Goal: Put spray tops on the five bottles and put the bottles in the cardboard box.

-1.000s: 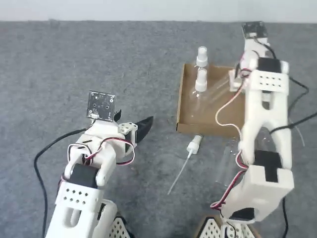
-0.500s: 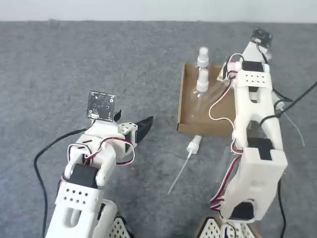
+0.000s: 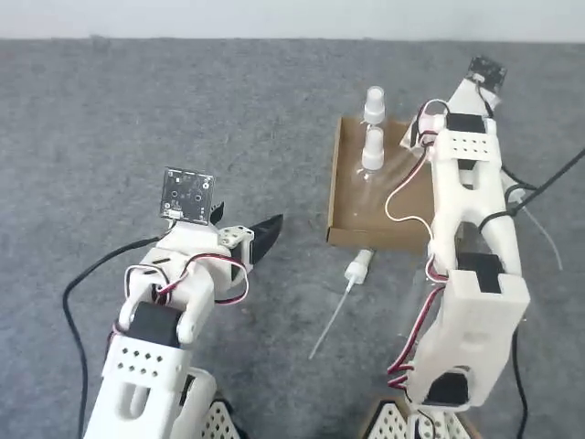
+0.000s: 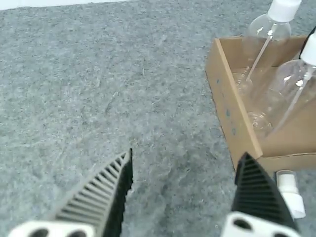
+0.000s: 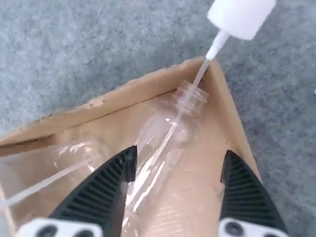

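- Left pincer: jaws apart over carpet; box ahead, loose top just beside one finger.
- Right pincer: jaws apart above a bottle lying in the box; its top sits off the neck, beyond the fingertips.

The tabletop I work over is covered in a grey, felt-like mat with a mottled, fibrous nap, lighter and darker flecks running all through it. At the far side the grey ends in a straight line, and beyond it lies a pale, plain band, white to faintly bluish. I cannot tell whether that band is a wall or some other surface. The light is soft and even across the mat, and the shadows on the grey are faint and blurred at their edges.
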Available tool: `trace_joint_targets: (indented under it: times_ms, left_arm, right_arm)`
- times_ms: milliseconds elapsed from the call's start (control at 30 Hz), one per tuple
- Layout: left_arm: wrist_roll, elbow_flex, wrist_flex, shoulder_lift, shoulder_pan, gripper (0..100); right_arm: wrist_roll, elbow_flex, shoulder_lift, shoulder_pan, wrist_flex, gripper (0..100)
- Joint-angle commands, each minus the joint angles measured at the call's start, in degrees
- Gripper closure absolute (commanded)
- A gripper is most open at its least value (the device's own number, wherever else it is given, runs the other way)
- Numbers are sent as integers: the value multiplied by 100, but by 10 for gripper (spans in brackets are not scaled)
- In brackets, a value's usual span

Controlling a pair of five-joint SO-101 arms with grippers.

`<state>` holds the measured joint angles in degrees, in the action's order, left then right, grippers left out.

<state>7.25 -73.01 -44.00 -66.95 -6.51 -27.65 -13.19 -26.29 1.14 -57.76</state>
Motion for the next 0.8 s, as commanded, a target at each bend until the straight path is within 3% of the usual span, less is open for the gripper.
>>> trace_joint_targets:
  times_ms: [0,233,467,767]
  left_arm:
    - [-53,224,176,9,9,692]
    - [-53,224,176,9,9,692]
    - [-53,224,176,9,9,692]
    - [-53,224,176,9,9,692]
  right_arm:
    - [-343,-360,101,13,75,775]
    - [-413,-360,110,-4,31,775]
    - [-976,-413,110,-22,-13,775]
    - [-1002,-1020,101,-277,-910,775]
